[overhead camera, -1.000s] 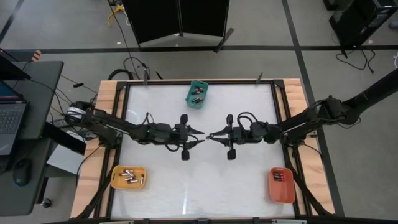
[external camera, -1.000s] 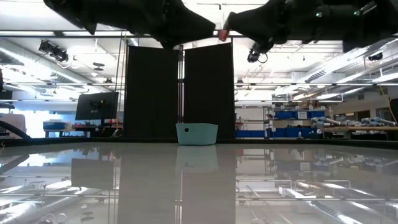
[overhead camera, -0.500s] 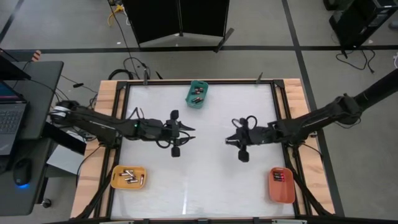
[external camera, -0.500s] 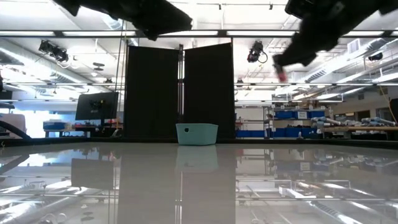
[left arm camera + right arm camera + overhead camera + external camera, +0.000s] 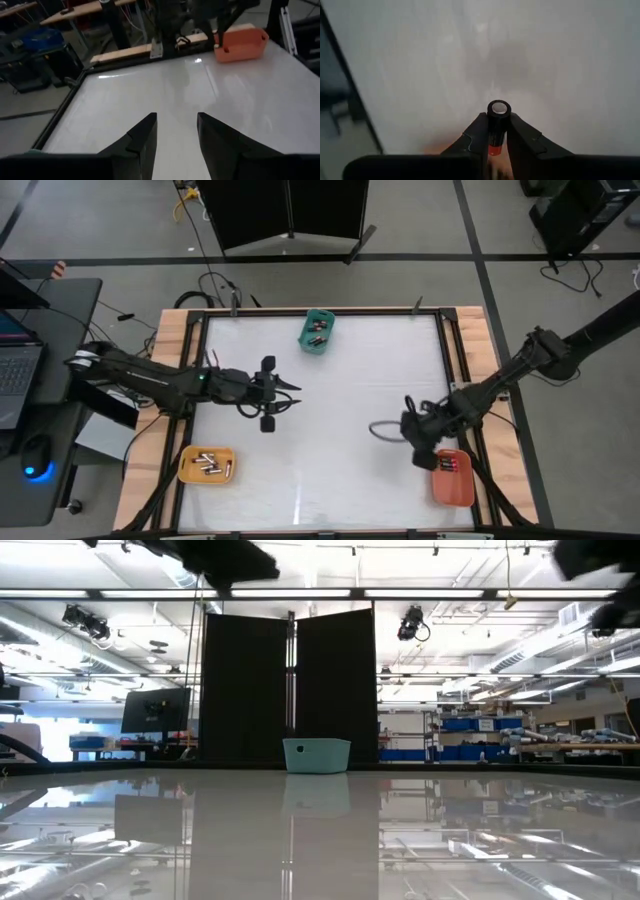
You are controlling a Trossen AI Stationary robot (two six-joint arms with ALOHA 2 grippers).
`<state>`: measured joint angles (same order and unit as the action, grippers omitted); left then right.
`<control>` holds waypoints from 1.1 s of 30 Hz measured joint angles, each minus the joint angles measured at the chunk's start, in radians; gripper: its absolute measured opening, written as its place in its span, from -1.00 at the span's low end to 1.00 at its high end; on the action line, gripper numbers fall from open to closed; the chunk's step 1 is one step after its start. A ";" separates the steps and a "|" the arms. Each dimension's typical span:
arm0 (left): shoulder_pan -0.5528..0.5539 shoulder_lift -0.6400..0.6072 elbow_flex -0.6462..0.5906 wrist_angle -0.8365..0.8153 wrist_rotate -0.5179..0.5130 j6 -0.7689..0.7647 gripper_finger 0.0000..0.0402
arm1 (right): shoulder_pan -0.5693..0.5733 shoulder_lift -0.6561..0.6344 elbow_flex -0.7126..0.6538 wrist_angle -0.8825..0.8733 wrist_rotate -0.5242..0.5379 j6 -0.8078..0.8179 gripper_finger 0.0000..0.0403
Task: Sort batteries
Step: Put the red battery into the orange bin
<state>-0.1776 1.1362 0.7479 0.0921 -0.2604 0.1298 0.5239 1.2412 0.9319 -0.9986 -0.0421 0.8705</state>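
My right gripper [image 5: 498, 134] is shut on a dark battery [image 5: 498, 120] with a silvery end and a red end. In the high view that gripper [image 5: 425, 448] hangs over the table's near right part, just beside the orange tray [image 5: 455, 485]. My left gripper [image 5: 292, 394] is open and empty above the table's left half, and its fingers [image 5: 145, 135] show spread over bare table. More batteries lie in the teal tray [image 5: 317, 332] at the far edge, in the yellow tray [image 5: 207, 465] near left and in the orange tray. My right gripper pinches the battery's dark body [image 5: 498, 126] between its two fingers, one on each side. The battery lies across the fingers at their tips, its silvery end [image 5: 499, 108] facing the wrist camera and its red end [image 5: 493, 149] pointing away from it. It is lifted clear of the table.
The white table top has a dark frame and wooden side rails [image 5: 173, 380]. The teal tray [image 5: 316, 755] stands at the far edge in the low view. The orange tray [image 5: 240, 37] shows far off in the left wrist view. Both arms [image 5: 215, 555] hang high above the table.
The two grippers stood tip to tip over the table's middle. My right gripper has swung with the battery toward the near right corner, up to the orange tray, and tipped downward. My left gripper has drawn back toward the table's left edge.
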 joint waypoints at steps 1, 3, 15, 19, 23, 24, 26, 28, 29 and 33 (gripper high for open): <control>0.000 -0.012 0.000 -0.008 0.000 0.000 -0.27 | 0.027 0.008 0.005 -0.021 -0.029 0.016 -0.70; 0.001 -0.033 0.001 -0.013 -0.001 0.001 -0.27 | 0.079 0.021 0.005 -0.069 -0.081 0.046 -0.70; 0.001 -0.113 0.000 -0.072 -0.039 0.009 -0.27 | 0.301 0.141 -0.056 -0.084 -0.192 0.207 -0.71; 0.001 -0.114 0.000 -0.072 -0.042 0.009 -0.27 | 0.339 0.202 -0.060 -0.072 -0.227 0.180 -0.71; 0.001 -0.114 0.000 -0.070 -0.042 0.009 -0.27 | 0.354 0.246 -0.060 -0.037 -0.241 0.150 -0.70; 0.001 -0.114 0.000 -0.070 -0.042 0.009 -0.27 | 0.355 0.253 -0.060 -0.023 -0.241 0.144 -0.70; 0.001 -0.114 0.000 -0.070 -0.042 0.009 -0.27 | 0.355 0.267 -0.060 0.003 -0.246 0.137 -0.70; 0.001 -0.114 0.000 -0.070 -0.042 0.009 -0.27 | 0.354 0.279 -0.060 0.032 -0.253 0.132 -0.70; 0.001 -0.114 0.000 -0.070 -0.042 0.009 -0.27 | 0.355 0.282 -0.060 0.043 -0.255 0.132 -0.70; 0.001 -0.114 0.000 -0.069 -0.045 0.009 -0.27 | 0.363 0.295 -0.060 0.062 -0.259 0.130 -0.70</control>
<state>-0.1768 1.0225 0.7479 0.0227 -0.3058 0.1387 0.8871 1.5362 0.8715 -0.9366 -0.3016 1.0010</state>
